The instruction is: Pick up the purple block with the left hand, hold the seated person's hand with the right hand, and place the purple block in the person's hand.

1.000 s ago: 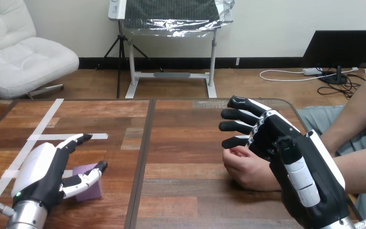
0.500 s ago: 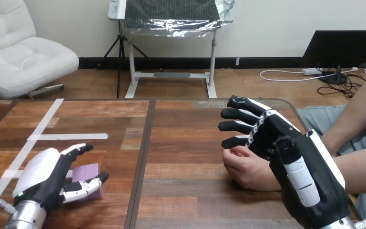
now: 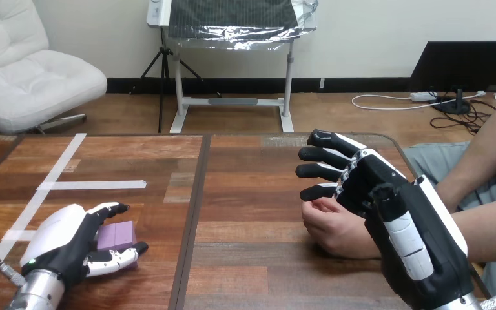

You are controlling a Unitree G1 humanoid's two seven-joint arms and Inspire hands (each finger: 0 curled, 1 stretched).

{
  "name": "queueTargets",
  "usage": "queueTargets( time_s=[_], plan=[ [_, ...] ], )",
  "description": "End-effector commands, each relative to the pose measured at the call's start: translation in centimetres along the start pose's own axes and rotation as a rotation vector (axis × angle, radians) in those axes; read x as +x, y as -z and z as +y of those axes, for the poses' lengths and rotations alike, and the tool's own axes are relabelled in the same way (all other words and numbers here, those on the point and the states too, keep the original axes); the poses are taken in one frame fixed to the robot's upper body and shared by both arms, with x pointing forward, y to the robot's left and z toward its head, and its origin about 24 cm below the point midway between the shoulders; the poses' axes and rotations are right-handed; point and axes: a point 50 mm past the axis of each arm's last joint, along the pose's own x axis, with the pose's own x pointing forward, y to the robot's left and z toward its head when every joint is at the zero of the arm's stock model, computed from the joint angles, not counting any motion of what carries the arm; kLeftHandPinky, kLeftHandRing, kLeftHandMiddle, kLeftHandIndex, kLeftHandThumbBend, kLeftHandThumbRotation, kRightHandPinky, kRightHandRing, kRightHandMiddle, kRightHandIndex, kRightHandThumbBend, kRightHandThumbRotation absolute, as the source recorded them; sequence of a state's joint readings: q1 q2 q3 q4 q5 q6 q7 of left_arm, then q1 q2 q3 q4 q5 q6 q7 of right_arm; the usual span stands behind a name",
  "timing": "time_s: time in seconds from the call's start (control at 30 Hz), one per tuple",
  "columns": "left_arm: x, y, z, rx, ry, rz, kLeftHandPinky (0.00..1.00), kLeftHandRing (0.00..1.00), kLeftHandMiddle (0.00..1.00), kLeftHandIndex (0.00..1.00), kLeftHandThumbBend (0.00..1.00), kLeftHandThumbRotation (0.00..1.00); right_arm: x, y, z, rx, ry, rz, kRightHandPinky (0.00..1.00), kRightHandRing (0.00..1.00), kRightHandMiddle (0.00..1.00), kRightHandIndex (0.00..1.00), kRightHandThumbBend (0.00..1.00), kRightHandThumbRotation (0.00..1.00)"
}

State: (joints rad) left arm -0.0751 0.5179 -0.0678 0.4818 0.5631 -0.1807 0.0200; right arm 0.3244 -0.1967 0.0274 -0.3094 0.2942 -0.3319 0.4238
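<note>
Two hands: the left hand is low at the table's near left; the right hand is at the near right.
Left hand state: mostly open, its fingers reaching past the purple block's far side and its thumb lying against the near edge.
Purple block: sits between the left hand's fingers and thumb, just right of the palm; I cannot tell whether it has left the wood.
Right hand state: spread wide with its fingers nearly straight and pointing left, holding nothing.
Person's hand: loosely curled on the table, coming in from the right, just under the right hand's fingers and partly covered by its palm; whether the two touch, I cannot tell.
Block to person's hand: well apart, with the table's dark centre seam between them.
White tape: strips on the wood beyond the left hand, one running up to the block.
</note>
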Motion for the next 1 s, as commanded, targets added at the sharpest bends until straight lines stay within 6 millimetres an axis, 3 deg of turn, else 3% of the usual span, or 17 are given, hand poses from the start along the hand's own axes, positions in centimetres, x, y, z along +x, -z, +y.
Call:
queueTargets(
  time_s=[0.0, 0.97],
  plan=[
    [1.59, -1.26, 2.21, 0.050, -0.047, -0.048, 0.85, 0.85, 0.86, 0.84, 0.65, 0.46, 1.32, -1.53, -0.29, -0.035, -0.022, -0.099, 0.65, 0.76, 0.80, 0.82, 0.71, 0.86],
    [2.51, -0.72, 1.68, 0.064, -0.004, 0.023, 0.84, 0.83, 0.84, 0.83, 0.73, 0.26, 1.23, -1.57, -0.35, -0.043, -0.016, -0.103, 0.64, 0.76, 0.79, 0.82, 0.72, 0.85]
  ],
)
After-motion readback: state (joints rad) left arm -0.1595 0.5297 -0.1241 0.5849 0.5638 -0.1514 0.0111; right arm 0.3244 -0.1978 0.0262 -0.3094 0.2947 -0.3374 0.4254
